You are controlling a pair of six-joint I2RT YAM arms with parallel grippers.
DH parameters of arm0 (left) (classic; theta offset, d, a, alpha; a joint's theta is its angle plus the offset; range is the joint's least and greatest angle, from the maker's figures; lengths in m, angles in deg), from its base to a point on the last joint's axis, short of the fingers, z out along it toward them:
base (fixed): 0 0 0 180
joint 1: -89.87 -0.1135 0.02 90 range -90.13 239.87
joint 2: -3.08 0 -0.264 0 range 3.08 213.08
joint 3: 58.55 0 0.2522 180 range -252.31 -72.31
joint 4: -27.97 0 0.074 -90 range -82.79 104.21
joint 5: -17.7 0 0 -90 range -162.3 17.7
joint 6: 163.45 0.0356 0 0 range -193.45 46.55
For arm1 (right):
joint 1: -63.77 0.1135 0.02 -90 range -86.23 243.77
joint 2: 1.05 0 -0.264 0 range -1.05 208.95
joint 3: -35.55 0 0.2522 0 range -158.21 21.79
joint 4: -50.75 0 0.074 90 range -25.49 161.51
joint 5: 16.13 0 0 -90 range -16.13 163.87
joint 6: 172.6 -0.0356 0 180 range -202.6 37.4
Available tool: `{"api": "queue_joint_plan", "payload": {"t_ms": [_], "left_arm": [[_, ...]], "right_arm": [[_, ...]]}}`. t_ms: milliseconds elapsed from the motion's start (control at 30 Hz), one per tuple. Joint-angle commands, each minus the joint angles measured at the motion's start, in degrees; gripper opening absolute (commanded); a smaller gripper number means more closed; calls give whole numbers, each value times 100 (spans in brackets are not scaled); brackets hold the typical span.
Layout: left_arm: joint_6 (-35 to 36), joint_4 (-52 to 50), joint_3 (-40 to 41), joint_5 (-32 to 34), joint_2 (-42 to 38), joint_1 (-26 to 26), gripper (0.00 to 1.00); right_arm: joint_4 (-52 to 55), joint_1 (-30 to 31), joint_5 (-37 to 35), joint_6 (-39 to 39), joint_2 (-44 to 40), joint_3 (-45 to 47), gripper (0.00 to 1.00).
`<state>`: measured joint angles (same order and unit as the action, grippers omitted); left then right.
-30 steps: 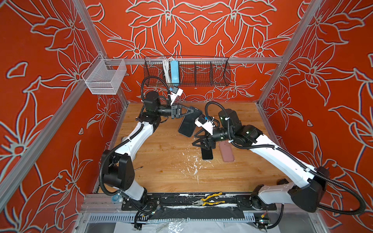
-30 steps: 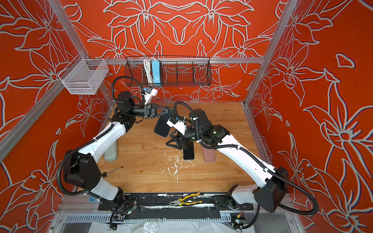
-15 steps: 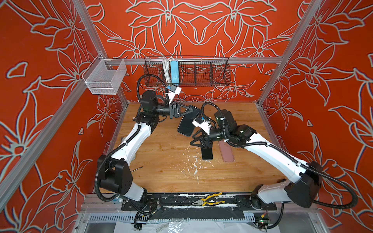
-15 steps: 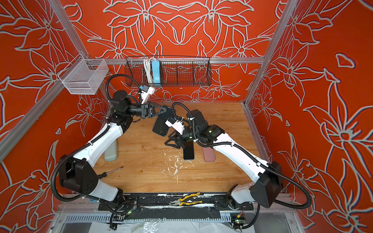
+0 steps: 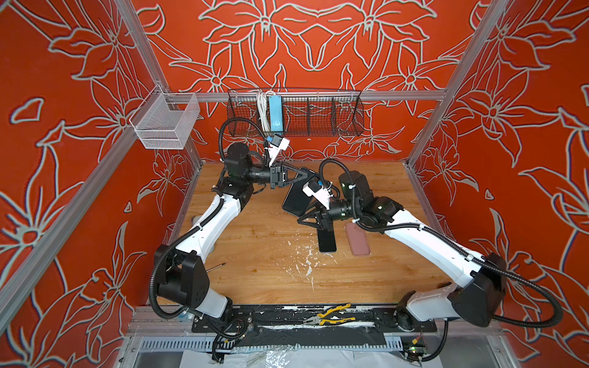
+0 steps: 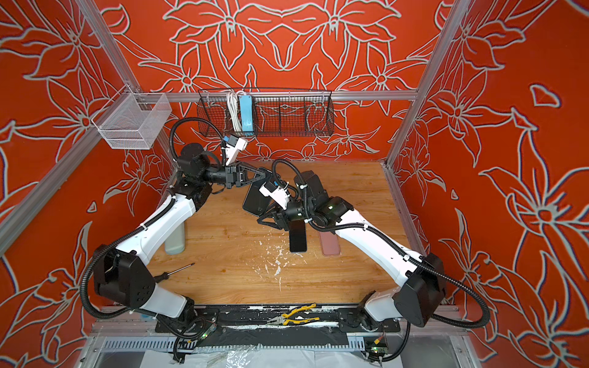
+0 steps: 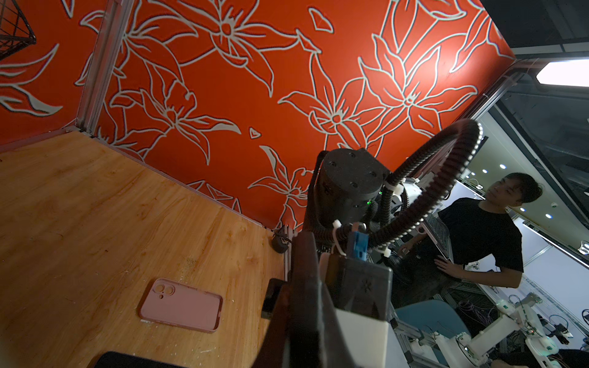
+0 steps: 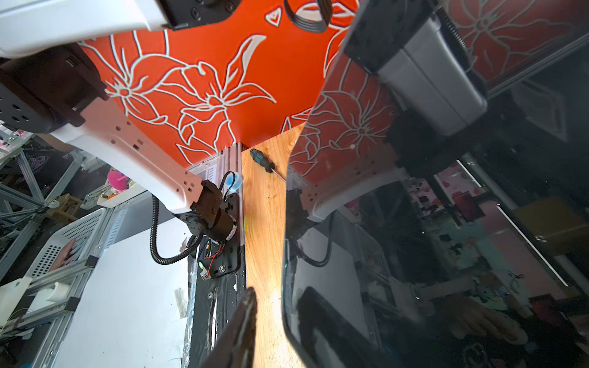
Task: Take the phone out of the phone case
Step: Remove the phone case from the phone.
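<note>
A glossy black phone (image 5: 295,200) (image 6: 255,200) hangs tilted above the table, and my left gripper (image 5: 308,176) is shut on its far edge. My right gripper (image 5: 305,212) is at the phone's near edge. In the right wrist view one finger (image 8: 245,325) stands a small gap off the phone's glass (image 8: 414,223); the other finger is hidden behind it. The dusty-pink phone case (image 5: 357,239) (image 6: 330,243) (image 7: 181,306) lies flat on the wood, camera cutout showing. I cannot tell whether anything is in it. A second black phone (image 5: 327,240) (image 6: 298,237) lies beside it.
A screwdriver (image 6: 177,270) (image 8: 266,164) lies near the left arm's base, with a pale grey slab (image 6: 174,240) beside it. Pliers (image 5: 331,315) rest on the front rail. Wire baskets (image 5: 294,116) (image 5: 165,124) hang on the back and left walls. A person (image 7: 484,229) stands outside.
My right gripper has hardly moved at the hanging phone's near edge, but its jaws have narrowed. The left gripper and the phone have hardly moved.
</note>
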<state>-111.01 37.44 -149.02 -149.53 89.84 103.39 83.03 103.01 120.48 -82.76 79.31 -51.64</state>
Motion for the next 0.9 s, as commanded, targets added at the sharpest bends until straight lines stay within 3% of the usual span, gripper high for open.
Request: {"api": "queue_joint_plan", "payload": {"t_ms": [0, 500, 867], "left_arm": [[-94, 270, -114, -125, -158, 54, 0], [-225, 325, -248, -90, 61, 82, 0], [-352, 394, -327, -117, 278, 142, 0]], "right_arm": [[-25, -20, 85, 69, -72, 48, 28], [-59, 158, -214, 132, -371, 41, 7], [266, 911, -1113, 655, -216, -391, 3]]}}
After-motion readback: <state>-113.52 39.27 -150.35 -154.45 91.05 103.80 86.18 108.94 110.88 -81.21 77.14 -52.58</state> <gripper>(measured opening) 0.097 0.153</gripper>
